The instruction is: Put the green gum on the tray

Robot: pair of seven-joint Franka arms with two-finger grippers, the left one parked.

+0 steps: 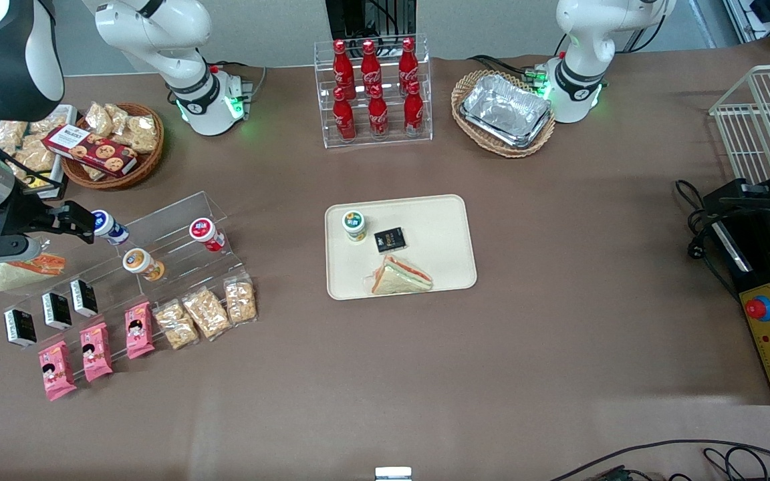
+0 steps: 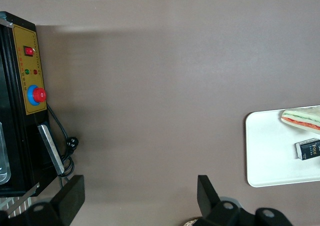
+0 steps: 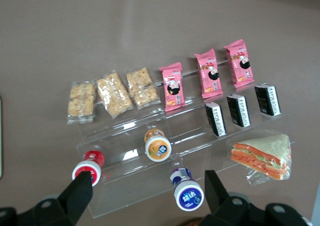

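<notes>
The green gum point(image 1: 354, 225), a small white bottle with a green-rimmed lid, stands upright on the cream-beige tray point(image 1: 442, 224) in the middle of the table, beside a black packet point(image 1: 390, 240) and a wrapped sandwich point(image 1: 402, 276). The tray's corner also shows in the left wrist view point(image 2: 267, 158). My right gripper point(image 1: 81, 224) is open and empty, far from the tray toward the working arm's end of the table. It hangs above the clear stepped stand point(image 1: 178, 220). In the right wrist view the gripper point(image 3: 147, 196) spans the blue-lidded bottle point(image 3: 188, 193) and the red-lidded bottle point(image 3: 87, 168).
On the stand lie an orange-lidded bottle point(image 1: 141, 262), black packets, pink packets point(image 1: 97, 351) and cracker bags point(image 1: 208, 312). A second sandwich point(image 1: 27, 270) lies beside it. A cola rack point(image 1: 373, 90), a foil-tray basket point(image 1: 505, 110) and a snack basket point(image 1: 114, 143) stand farther from the camera.
</notes>
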